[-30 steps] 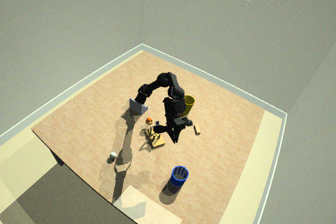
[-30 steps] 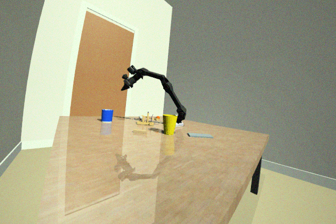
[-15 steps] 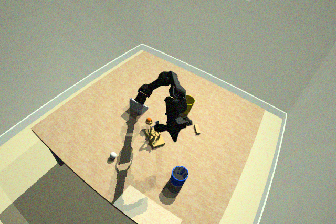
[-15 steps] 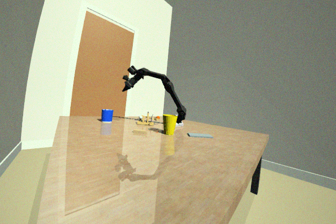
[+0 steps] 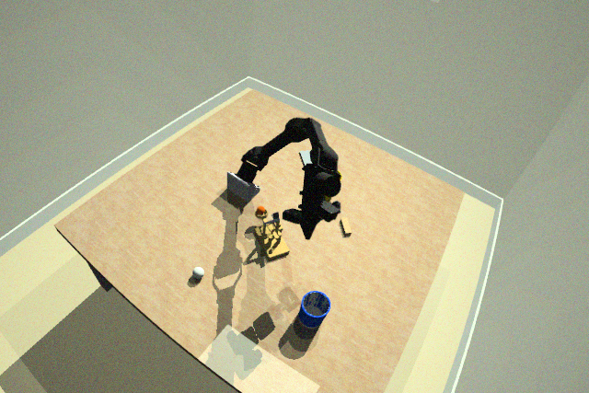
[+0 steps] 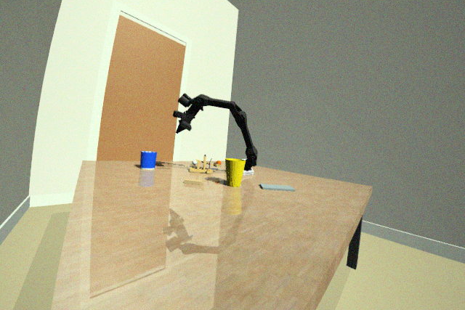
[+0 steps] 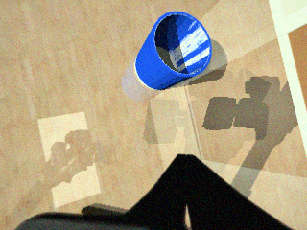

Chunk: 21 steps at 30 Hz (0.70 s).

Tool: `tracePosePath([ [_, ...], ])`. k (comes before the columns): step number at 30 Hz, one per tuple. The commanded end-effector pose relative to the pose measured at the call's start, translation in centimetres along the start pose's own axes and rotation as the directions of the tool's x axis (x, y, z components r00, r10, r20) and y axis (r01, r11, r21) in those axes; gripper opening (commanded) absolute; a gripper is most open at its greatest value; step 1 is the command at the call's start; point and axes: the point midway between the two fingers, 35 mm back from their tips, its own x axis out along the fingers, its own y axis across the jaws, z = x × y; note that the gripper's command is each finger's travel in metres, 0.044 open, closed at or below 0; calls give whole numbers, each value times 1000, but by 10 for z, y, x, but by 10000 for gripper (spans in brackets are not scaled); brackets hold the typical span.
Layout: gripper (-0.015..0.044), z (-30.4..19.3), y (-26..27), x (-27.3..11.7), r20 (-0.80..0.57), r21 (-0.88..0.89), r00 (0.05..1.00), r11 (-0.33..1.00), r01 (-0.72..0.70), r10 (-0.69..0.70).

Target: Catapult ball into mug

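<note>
The wooden catapult [image 5: 279,252] [image 6: 200,170] stands on the table. An orange ball [image 5: 260,211] [image 6: 219,162] sits at the cup end of its arm. A white ball [image 5: 198,272] [image 6: 194,162] lies on the table apart from the catapult. The blue mug [image 5: 313,317] [image 6: 148,160] [image 7: 148,62] stands upright, and its inside shows no ball in the wrist view. My gripper [image 5: 307,237] [image 6: 176,132] [image 7: 184,162] is shut with nothing between its fingertips. It is high above the table, between catapult and small wooden block in the top view.
A yellow cup [image 6: 235,172] stands upright, mostly hidden behind my arm in the top view. A small wooden block [image 5: 345,226] [image 6: 192,182] lies nearer the catapult. A flat grey-blue slab [image 6: 277,187] lies beyond the yellow cup. The table edge [image 5: 143,317] runs past the white ball.
</note>
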Motion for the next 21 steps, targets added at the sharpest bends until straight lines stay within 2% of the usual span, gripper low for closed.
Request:
tracePosePath([
  [1,0,-15,16,-1,-59,-111,998,994,13,-19],
  [11,0,-55,49,-7,-192,-376,979,927,-3,-74],
  [21,0,-101,78,-16,-317,-609,938,789,-89,-139],
])
